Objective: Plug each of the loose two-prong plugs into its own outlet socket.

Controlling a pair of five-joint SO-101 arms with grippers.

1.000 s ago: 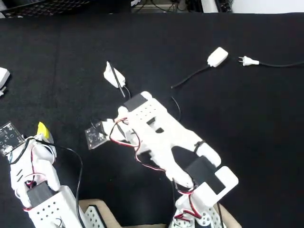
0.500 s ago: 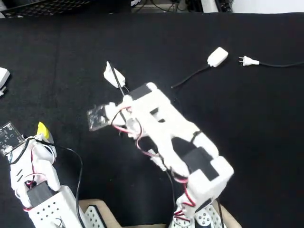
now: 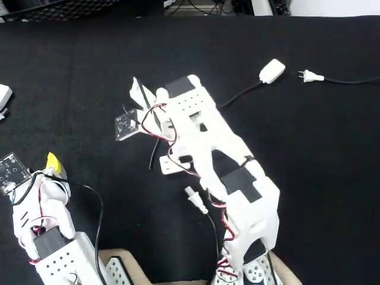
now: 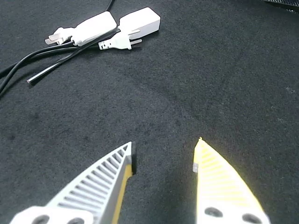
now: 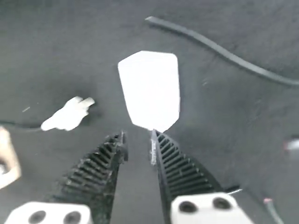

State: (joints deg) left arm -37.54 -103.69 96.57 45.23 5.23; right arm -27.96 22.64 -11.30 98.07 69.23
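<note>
A white outlet socket (image 5: 149,88) lies on the black cloth just past the tips of my right gripper (image 5: 138,137). Its black fingers are open by a narrow gap with nothing between them. The high view has the same socket (image 3: 141,92) under the right arm (image 3: 196,124). A loose white two-prong plug (image 5: 67,114) lies beside it. This plug, on a black cable, rests beside the arm. My left gripper (image 4: 164,147) is open and empty low over the cloth. Two white sockets (image 4: 140,21) and a plug (image 4: 117,43) lie farther off.
At the far right lie a white socket (image 3: 272,71) on a black cable and a plug (image 3: 310,76) facing it. A black cable (image 5: 219,51) crosses beyond the near socket. The left arm (image 3: 41,214) is at the near left.
The right arm has swung away from the table's near side, its gripper now at the white socket. That uncovered the plug and socket beneath it. The left arm has not moved.
</note>
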